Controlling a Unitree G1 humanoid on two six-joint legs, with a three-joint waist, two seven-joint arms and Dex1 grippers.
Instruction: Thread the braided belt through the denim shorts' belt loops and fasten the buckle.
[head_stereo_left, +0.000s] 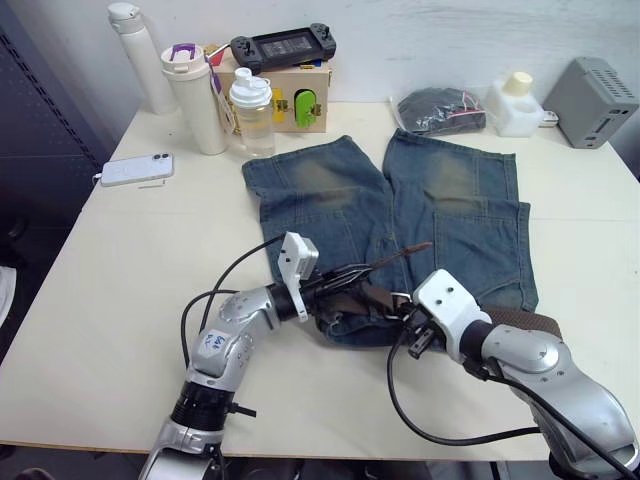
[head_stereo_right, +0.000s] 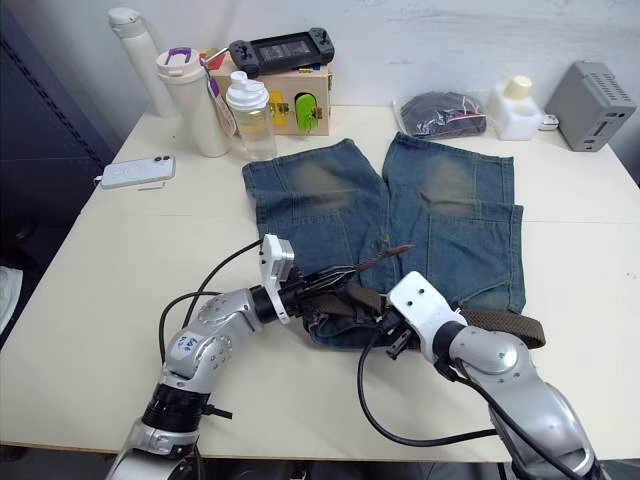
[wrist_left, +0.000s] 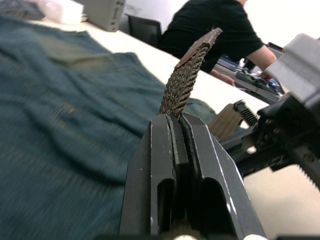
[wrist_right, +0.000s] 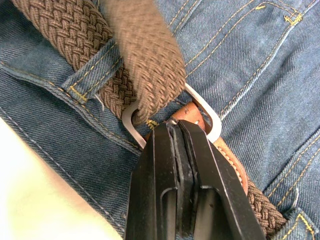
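Note:
The denim shorts (head_stereo_left: 450, 215) lie flat on the table, waistband toward me. The braided belt (head_stereo_left: 525, 320) runs along the waistband and passes under a belt loop (wrist_right: 90, 77). My left gripper (head_stereo_left: 338, 283) is shut on the belt's free end, and the tan tip (wrist_left: 202, 42) sticks up past the fingers. The strap feeds through the silver buckle (wrist_right: 202, 107). My right gripper (wrist_right: 176, 126) is shut on the buckle at its tan leather tab. The two grippers sit close together at the middle of the waistband.
At the back of the table stand a white flask (head_stereo_left: 130, 50), a white tumbler (head_stereo_left: 196, 98), a clear bottle (head_stereo_left: 252, 110), a wooden box (head_stereo_left: 290, 95), a bagged dark bundle (head_stereo_left: 440, 110), a white jug (head_stereo_left: 515, 100) and a grey box (head_stereo_left: 595, 100). A phone (head_stereo_left: 137, 169) lies at the left. A person (wrist_left: 210, 25) sits beyond.

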